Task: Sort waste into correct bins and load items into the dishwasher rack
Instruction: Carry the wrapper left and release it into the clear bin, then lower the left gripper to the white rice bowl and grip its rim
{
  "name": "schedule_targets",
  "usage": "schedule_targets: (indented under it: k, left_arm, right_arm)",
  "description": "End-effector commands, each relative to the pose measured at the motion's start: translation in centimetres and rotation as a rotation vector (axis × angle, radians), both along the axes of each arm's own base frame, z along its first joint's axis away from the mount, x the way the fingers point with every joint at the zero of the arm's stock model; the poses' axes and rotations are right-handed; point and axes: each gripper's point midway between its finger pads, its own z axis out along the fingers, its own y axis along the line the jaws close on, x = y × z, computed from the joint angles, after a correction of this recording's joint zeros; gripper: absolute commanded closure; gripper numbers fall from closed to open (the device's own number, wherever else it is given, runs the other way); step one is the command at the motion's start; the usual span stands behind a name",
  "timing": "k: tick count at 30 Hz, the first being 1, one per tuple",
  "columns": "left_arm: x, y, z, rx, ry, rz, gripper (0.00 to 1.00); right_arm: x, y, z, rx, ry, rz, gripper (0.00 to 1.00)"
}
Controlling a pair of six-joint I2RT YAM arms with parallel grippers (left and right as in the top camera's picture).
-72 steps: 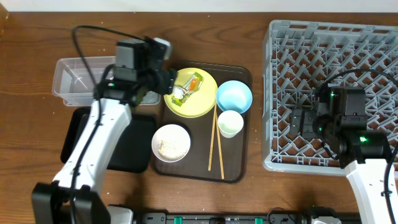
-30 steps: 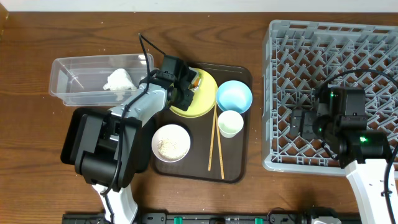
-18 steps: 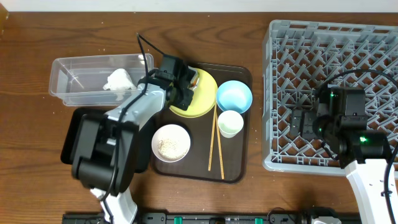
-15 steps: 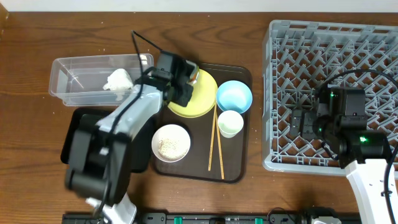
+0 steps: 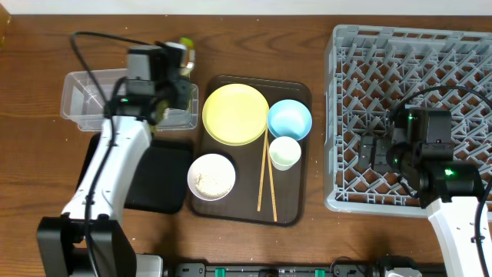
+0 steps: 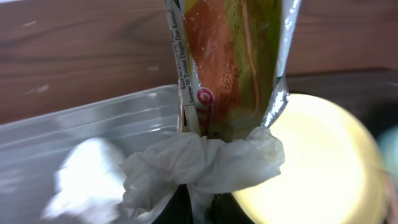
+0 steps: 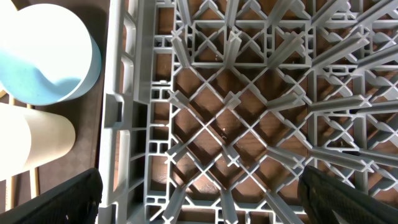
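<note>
My left gripper (image 5: pixel 178 68) hangs over the right end of the clear tub (image 5: pixel 88 96), shut on the yellow-orange-green wrapper (image 6: pixel 230 68) together with a crumpled bit of white napkin (image 6: pixel 205 165). Another white napkin (image 6: pixel 84 177) lies blurred inside the tub (image 6: pixel 93 124). The yellow plate (image 5: pixel 234 114) is bare. On the brown tray (image 5: pixel 296 208) also stand the blue bowl (image 5: pixel 290 119), the pale cup (image 5: pixel 284 152), the white bowl with rice scraps (image 5: pixel 211 177) and the chopsticks (image 5: pixel 265 173). My right gripper (image 7: pixel 202 199) stands open and empty over the grey rack (image 5: pixel 430 46).
The black tray (image 5: pixel 157 181) lies in front of the tub, partly under my left arm. The rack's left wall (image 7: pixel 121 124) runs beside the blue bowl (image 7: pixel 43 53) and the cup (image 7: pixel 31 143). Cables loop above both arms.
My left gripper has lifted the wrapper off the yellow plate and carried it left and back, over the tub's right end. The right arm has not moved.
</note>
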Motion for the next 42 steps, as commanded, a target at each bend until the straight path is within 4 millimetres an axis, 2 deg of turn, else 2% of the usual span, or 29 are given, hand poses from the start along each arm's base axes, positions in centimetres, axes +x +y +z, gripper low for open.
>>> schedule_targets:
  k: [1,2,3,7,18,20,23,26,30,37,42]
  left_arm:
    - [0.5,2.8,-0.7,0.004,0.018,0.082,0.89]
    - [0.5,3.4,-0.9,0.004,0.024,0.095,0.83]
    - [0.5,3.7,-1.1,0.004,0.030,0.103,0.83]
    - [0.4,4.6,-2.1,0.004,0.059,0.123,0.58]
    - [-0.4,4.5,-2.9,0.004,0.107,0.122,0.40]
    - [-0.8,4.5,-2.6,-0.022,0.116,0.153,0.38]
    - [-1.5,4.2,-1.1,-0.088,0.106,0.213,0.36]
    - [-2.9,3.0,1.0,-0.189,0.104,0.233,0.34]
    - [-5.3,1.6,1.9,-0.261,0.162,0.275,0.34]
    - [-9.9,-2.3,-1.0,-0.242,0.391,0.234,0.34]
    - [-11.5,-5.8,-2.7,-0.197,0.479,0.152,0.34]
  right_arm:
    - [0.3,0.3,1.0,0.002,-0.030,0.016,0.01]
    - [0.3,0.3,1.0,0.002,-0.030,0.016,0.01]
    - [0.3,0.3,1.0,0.002,-0.030,0.016,0.01]
    - [0.3,0.3,1.0,0.002,-0.029,0.016,0.01]
    - [0.3,0.3,1.0,0.002,-0.030,0.016,0.01]
    - [0.3,0.3,1.0,0.002,-0.029,0.016,0.01]
    - [0.3,0.3,1.0,0.002,-0.030,0.016,0.01]
    - [0.3,0.3,1.0,0.001,-0.031,0.016,0.01]
    - [0.3,0.3,1.1,0.002,-0.034,0.016,0.01]
    - [0.3,0.3,1.1,0.002,-0.033,0.016,0.01]
    - [0.3,0.3,1.1,0.002,-0.034,0.016,0.01]
